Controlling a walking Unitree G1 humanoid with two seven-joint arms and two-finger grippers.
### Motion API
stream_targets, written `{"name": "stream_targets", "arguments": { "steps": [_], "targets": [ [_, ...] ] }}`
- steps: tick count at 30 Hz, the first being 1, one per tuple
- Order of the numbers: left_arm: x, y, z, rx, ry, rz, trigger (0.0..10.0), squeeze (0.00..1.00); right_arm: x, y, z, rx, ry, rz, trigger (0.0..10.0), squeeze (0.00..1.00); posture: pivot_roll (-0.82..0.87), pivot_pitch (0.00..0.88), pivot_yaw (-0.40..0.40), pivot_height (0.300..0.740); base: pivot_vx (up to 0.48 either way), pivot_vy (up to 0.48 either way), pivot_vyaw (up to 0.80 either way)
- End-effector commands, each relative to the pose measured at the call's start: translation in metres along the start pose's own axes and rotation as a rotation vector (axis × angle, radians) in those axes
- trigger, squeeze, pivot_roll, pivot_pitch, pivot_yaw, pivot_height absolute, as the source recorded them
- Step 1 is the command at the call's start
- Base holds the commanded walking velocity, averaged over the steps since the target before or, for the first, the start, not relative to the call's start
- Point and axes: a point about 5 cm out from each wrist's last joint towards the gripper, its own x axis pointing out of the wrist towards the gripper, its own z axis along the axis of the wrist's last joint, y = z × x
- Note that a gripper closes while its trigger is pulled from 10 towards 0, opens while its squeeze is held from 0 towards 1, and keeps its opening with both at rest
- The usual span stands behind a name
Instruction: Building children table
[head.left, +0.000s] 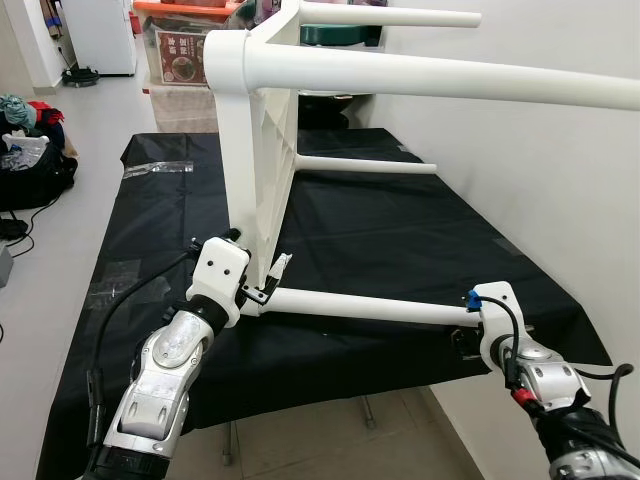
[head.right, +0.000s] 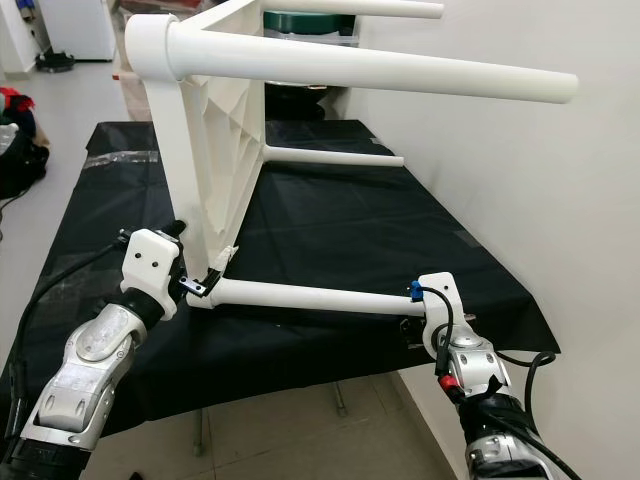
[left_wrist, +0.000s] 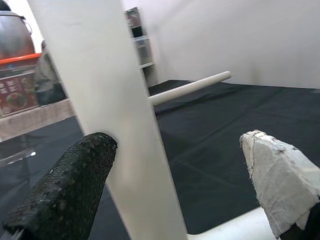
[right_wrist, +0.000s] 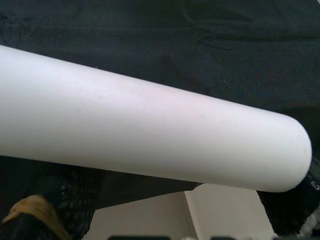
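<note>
Our right gripper (head.left: 468, 338) has its fingers open across the smooth round white leg (head.left: 370, 307) near the black-draped bench's (head.left: 150, 310) front edge, while our left gripper (head.left: 262, 290) straddles, fingers parted, the ribbed white tabletop (head.left: 262, 150) standing on edge.

The two head views look forward and down at the same black table (head.left: 400, 240), while each wrist view looks very closely along its fingers at white table legs (right_wrist: 150, 135).

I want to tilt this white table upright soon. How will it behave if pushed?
The table rests on one edge with legs sticking sideways, so it is probably apt to tip. It looks like hollow plastic, likely light and stiff. The smooth round leg may slip on the right end effector.
</note>
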Motion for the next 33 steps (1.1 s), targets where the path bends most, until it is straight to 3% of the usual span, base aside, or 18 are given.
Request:
{"name": "stream_targets", "arguments": {
  "steps": [1,14,21,25,33],
  "targets": [
    [0.001,0.008,-0.001,0.021,0.005,0.044,10.0,0.00,0.001,0.009,-0.016,-0.003,0.064,0.032,10.0,0.00,0.06,0.000,-0.107,0.740,0.000,0.000,0.00],
    [-0.001,0.009,-0.004,-0.007,0.007,0.109,10.0,0.00,0.003,0.009,-0.016,0.001,0.063,0.032,10.0,0.00,0.07,0.000,-0.107,0.740,0.000,0.000,0.00],
    [0.008,0.022,-0.037,-0.043,0.128,0.096,10.0,0.00,0.001,0.016,-0.009,0.004,0.017,0.052,10.0,0.00,0.05,0.000,-0.092,0.740,0.000,0.000,0.00],
    [0.009,0.025,-0.040,-0.044,0.140,0.096,10.0,0.00,0.000,0.017,-0.009,0.004,0.014,0.057,10.0,0.00,0.05,0.000,-0.090,0.740,0.000,0.000,0.00],
    [0.022,0.043,-0.045,-0.031,0.171,0.123,10.0,0.00,-0.006,0.027,-0.023,0.004,0.037,0.106,10.0,0.00,0.04,0.000,-0.079,0.740,0.000,0.000,0.00]
  ]
}}
